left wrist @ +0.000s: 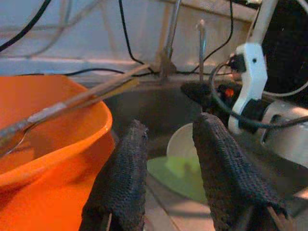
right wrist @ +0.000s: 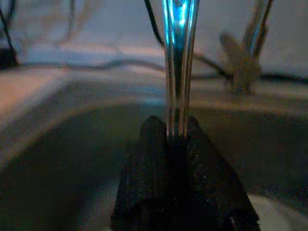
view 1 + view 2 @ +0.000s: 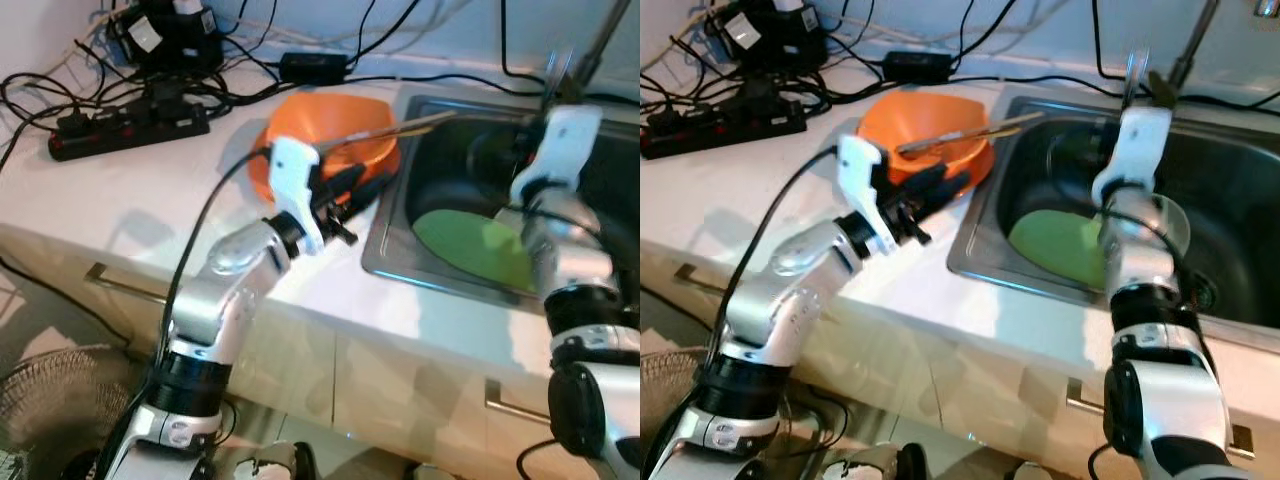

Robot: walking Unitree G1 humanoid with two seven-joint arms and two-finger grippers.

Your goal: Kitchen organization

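Right pincer (image 2: 175, 139) grips a slim shiny metal utensil (image 2: 177, 57) upright.

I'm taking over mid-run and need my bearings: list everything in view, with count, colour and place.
Bowl: one, orange, on the counter beside the sink's left rim.
Utensils: long, metallic and wooden, count unclear, lying across the bowl toward the sink.
Sink: one, steel, set in the counter.
Plates: two, a green one lying in the sink and an orange one under the bowl.
Power strips: at least two, black, at the counter's back left, amid black cables.
Counter: white.
Fan: one, wire grille, on the floor at lower left.
Left gripper: open, at the bowl's near edge.
Right gripper: over the sink, shut on a shiny metal handle.
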